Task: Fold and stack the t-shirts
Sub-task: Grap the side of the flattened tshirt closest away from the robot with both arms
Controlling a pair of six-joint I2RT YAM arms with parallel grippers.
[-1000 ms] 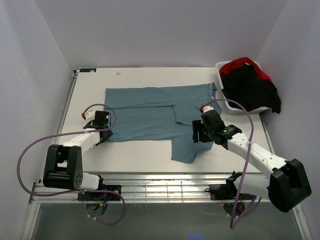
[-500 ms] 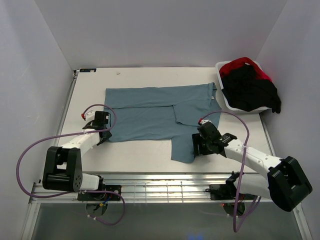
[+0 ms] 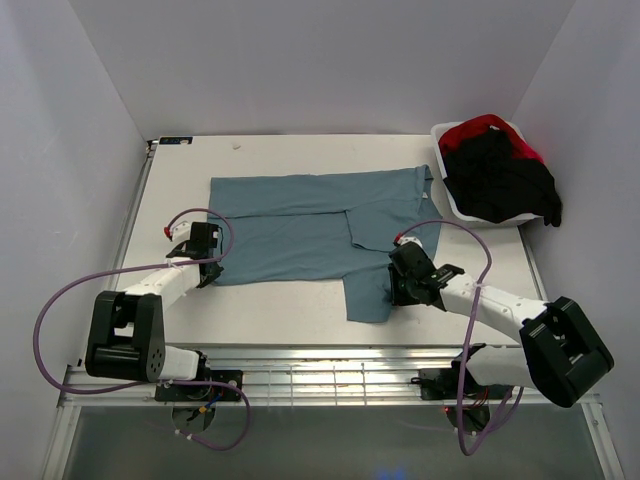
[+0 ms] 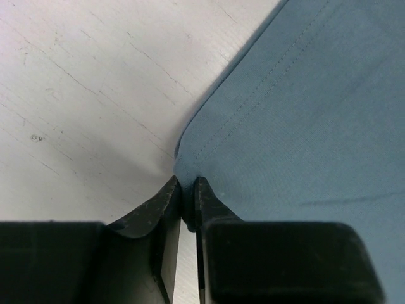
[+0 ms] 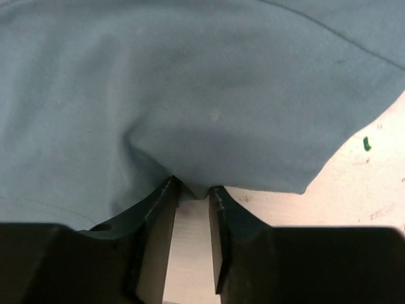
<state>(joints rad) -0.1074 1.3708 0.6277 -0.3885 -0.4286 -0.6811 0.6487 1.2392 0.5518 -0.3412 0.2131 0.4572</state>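
left hand [image 4: 187, 189] and right hand [image 5: 192, 188], both gaping a second ago, have now clamped onto edges of the teal t-shirt [image 3: 300, 225]; the next fold can likely begin.

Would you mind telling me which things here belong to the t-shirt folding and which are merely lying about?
Part of the job:
- teal-blue t-shirt, spread out, its edge pinched by the left gripper and the right gripper
- black t-shirt and red t-shirt, heaped together

Just there:
- white tub holding that heap
- table
- small green mark
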